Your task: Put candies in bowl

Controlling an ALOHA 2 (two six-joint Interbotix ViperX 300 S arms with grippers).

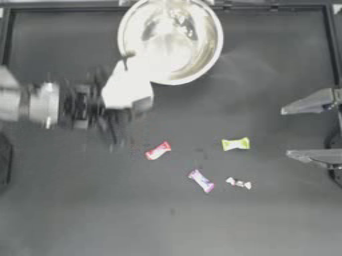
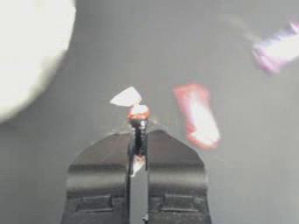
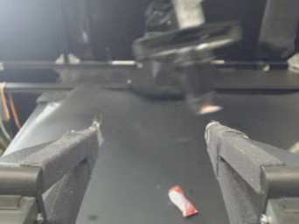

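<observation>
The shiny whitish bowl [image 1: 170, 40] stands at the table's far middle, and its rim [image 2: 29, 52] shows in the left wrist view. My left gripper [image 1: 135, 103] hovers just beside the bowl's near-left rim. It [image 2: 138, 120] is shut on a small whitish candy [image 2: 130, 99]. On the table lie a red-pink candy [image 1: 158, 150] [image 2: 198, 116] [image 3: 182, 201], a yellow-green candy [image 1: 236, 144], a purple-white candy [image 1: 201, 180] [image 2: 279, 49] and a small whitish candy [image 1: 239, 183]. My right gripper [image 1: 308, 129] [image 3: 152, 131] waits open at the right edge.
A raised frame borders the table along its far side [image 1: 67, 6] and its right side [image 1: 332, 45]. The left arm [image 1: 47, 104] stretches in from the left, blurred. The loose candies lie in the middle, between the two grippers.
</observation>
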